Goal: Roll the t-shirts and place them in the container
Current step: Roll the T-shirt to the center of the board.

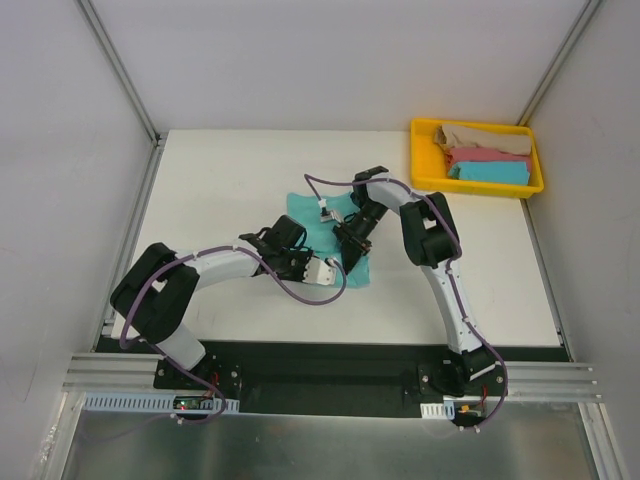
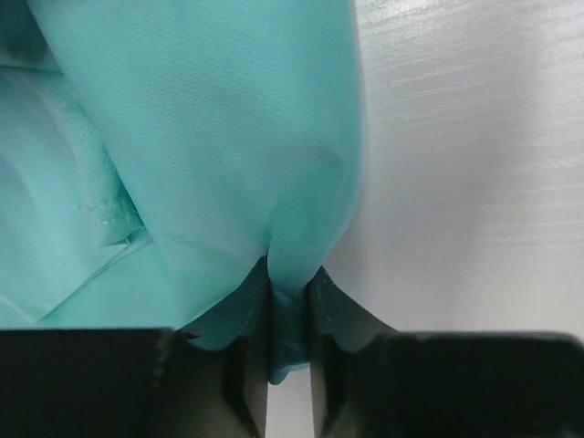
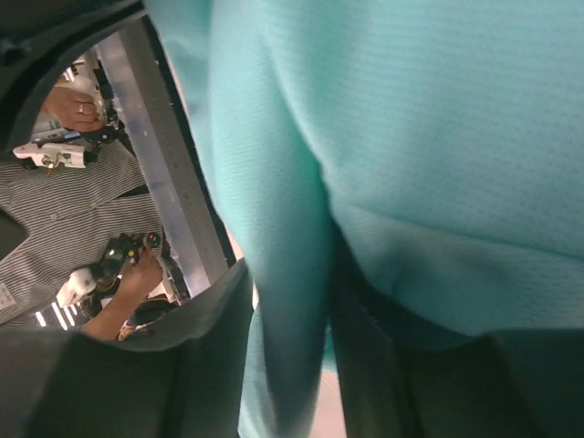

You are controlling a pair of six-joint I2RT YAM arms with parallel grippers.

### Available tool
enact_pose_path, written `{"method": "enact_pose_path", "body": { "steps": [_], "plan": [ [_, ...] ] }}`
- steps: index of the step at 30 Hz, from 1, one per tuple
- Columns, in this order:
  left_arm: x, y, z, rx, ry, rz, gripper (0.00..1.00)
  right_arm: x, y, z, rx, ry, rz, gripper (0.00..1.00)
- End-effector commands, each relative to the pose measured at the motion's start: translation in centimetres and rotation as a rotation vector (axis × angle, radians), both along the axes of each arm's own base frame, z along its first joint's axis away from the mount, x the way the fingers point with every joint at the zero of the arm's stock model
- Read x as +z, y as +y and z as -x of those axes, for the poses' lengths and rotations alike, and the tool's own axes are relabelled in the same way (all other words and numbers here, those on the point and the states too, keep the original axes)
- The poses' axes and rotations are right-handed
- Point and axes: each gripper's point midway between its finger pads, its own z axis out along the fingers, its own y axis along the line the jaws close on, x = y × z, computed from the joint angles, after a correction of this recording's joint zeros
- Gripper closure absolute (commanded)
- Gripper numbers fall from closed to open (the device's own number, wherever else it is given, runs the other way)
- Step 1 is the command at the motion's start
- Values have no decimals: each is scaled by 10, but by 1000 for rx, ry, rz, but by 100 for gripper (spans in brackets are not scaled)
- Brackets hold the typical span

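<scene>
found, nearest, the left end effector (image 2: 289,283) clenched on a narrow fold of the sea-green t-shirt (image 2: 228,137). saw that fold pinched tight between both fingers, with the cloth bunching up and away from them and bare bench (image 2: 474,182) just to the right. just beyond, met the right end effector (image 3: 292,310) straddling another fold of the same shirt. found cloth running between its fingers, yet could not tell whether gripped or let go. saw the shirt lying crumpled mid-bench beneath both end effectors, one part spread flatter toward the far side. farthest off, in the far right corner, noted a yellow tray (image 1: 420,175) holding the bright blue t-shirt (image 1: 490,173), then the pink t-shirt (image 1: 492,156), then the beige t-shirt (image 1: 485,137), packed side by side and well apart from both arms.
</scene>
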Motion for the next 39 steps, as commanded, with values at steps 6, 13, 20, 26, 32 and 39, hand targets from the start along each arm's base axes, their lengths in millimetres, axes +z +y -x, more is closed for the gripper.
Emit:
{"method": "enact_pose_path", "body": {
  "steps": [6, 13, 20, 26, 32, 39],
  "plan": [
    [-15, 12, 36, -13, 211, -51, 100, 103, -55, -66, -149, -446, -111, 4],
    [21, -17, 18, 67, 371, 91, 100, 195, -113, -155, -590, -1498, -36, 4],
    [30, -18, 11, 93, 455, 127, 100, 152, -82, -121, -667, -895, -175, 3],
    [39, -20, 11, 112, 542, 143, 100, 131, -84, -89, -265, -1224, -99, 6],
    [43, -24, 6, 126, 612, 149, 100, 107, -59, -52, 52, -1441, -260, 5],
    [57, -35, 1, 176, 728, 197, 100, 94, -19, -15, 262, -1436, -427, 5]
  ]
}}
